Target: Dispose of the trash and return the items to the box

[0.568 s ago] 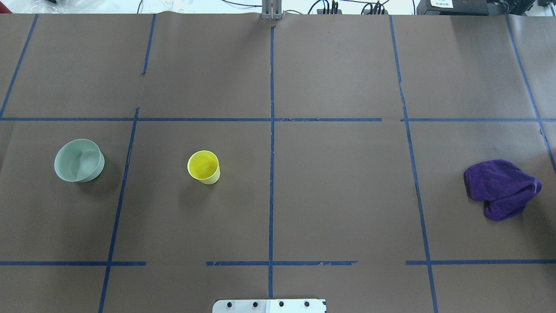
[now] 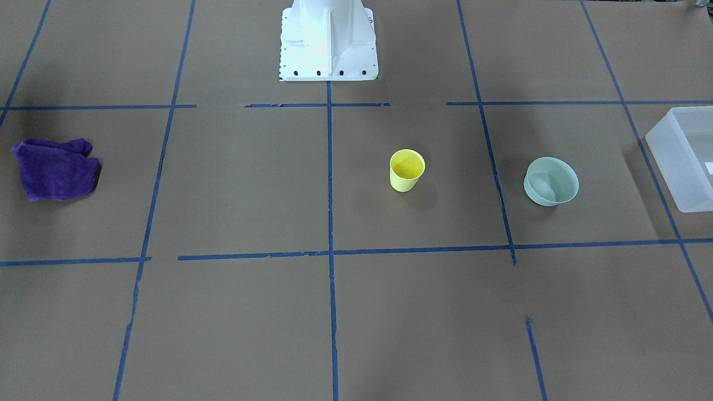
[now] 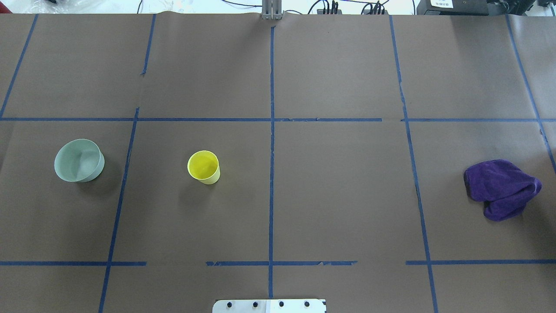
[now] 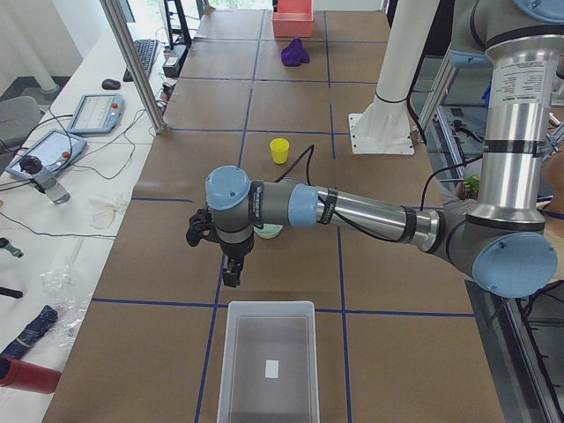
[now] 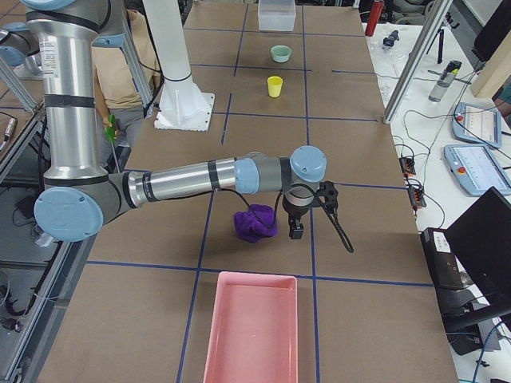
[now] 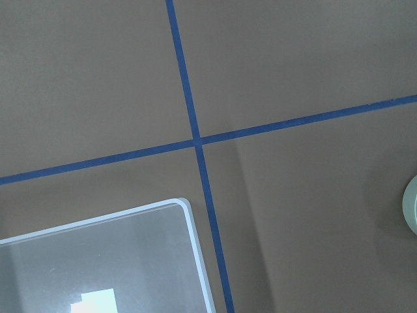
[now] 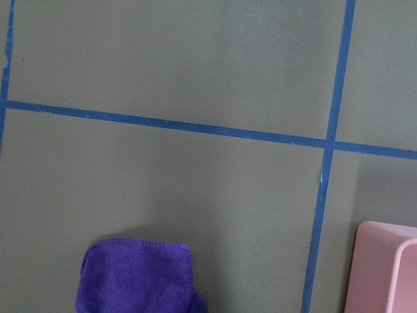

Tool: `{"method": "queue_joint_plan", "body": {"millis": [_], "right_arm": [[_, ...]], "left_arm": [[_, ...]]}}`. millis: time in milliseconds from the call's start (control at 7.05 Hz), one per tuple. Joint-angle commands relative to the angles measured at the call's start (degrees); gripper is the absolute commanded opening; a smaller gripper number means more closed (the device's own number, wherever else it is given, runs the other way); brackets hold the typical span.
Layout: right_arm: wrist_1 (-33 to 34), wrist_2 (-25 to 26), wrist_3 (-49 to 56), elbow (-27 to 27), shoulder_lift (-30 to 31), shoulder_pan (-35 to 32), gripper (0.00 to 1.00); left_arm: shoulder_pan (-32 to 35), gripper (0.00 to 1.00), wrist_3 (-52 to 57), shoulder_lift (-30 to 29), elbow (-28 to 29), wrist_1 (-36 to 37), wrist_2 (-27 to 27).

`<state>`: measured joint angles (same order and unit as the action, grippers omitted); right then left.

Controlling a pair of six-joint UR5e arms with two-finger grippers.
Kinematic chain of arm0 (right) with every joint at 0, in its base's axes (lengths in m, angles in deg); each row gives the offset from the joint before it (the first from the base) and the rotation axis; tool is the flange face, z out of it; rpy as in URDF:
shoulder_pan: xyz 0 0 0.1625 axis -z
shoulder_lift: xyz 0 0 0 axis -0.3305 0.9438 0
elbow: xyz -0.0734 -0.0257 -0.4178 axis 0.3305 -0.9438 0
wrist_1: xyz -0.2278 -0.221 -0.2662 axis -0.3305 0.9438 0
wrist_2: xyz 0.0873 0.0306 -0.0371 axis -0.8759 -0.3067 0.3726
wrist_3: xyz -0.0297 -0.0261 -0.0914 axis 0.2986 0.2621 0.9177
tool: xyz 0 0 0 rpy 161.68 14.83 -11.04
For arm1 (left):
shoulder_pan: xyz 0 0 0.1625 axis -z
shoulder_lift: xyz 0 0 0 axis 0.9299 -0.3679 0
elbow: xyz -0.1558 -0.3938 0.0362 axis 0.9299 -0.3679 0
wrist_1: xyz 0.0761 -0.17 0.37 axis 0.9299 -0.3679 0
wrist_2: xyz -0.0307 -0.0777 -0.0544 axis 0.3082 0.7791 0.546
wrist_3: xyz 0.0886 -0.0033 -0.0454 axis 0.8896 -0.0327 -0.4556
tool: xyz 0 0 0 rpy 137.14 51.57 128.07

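No legible text or labels

Matt brown paper over tabletop [image 3: 339, 195], w/ blue tape [image 3: 271, 174] strips; cup [image 3: 203, 167] & bowl [image 3: 79, 160], left half: smooth plastic, slight sheen; box [image 2: 675, 167]: frosted translucent plastic; cloth [image 3: 501, 188], right edge: soft napped fabric; base [image 2: 327, 39]: glossy white metal.

Cup [image 3: 203, 167]: open tabletop [image 3: 339, 195] on all sides; you can come at it from anywhere.
Bowl [image 3: 79, 160]: well apart from the cup, clear from above.
Box [image 2: 671, 167]: mouth open; the left arm [image 4: 352, 207] hangs over the gap between it and the bowl.
Cloth [image 3: 501, 188]: the right arm [image 5: 184, 179] hangs just beside it, tray [image 5: 251, 276] near.
Base [image 2: 327, 39]: upright at the robot's edge.
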<state>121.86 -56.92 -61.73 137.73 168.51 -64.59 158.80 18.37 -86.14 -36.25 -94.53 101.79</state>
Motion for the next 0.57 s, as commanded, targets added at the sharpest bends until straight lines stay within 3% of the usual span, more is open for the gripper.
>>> {"method": "queue_joint_plan", "body": {"millis": [0,426], "right_arm": [[-0.24,-0.05,0.00,-0.38,-0.19,0.04,1.00],[-0.24,-0.49,0.00,-0.20,-0.37,0.13,1.00]], "left_arm": [[-0.12,1.00,-0.02,-0.65,-0.92,-0.22,0.70],[-0.03,1.00,-0.72,-0.56,-0.49,-0.13,1.31]]}}
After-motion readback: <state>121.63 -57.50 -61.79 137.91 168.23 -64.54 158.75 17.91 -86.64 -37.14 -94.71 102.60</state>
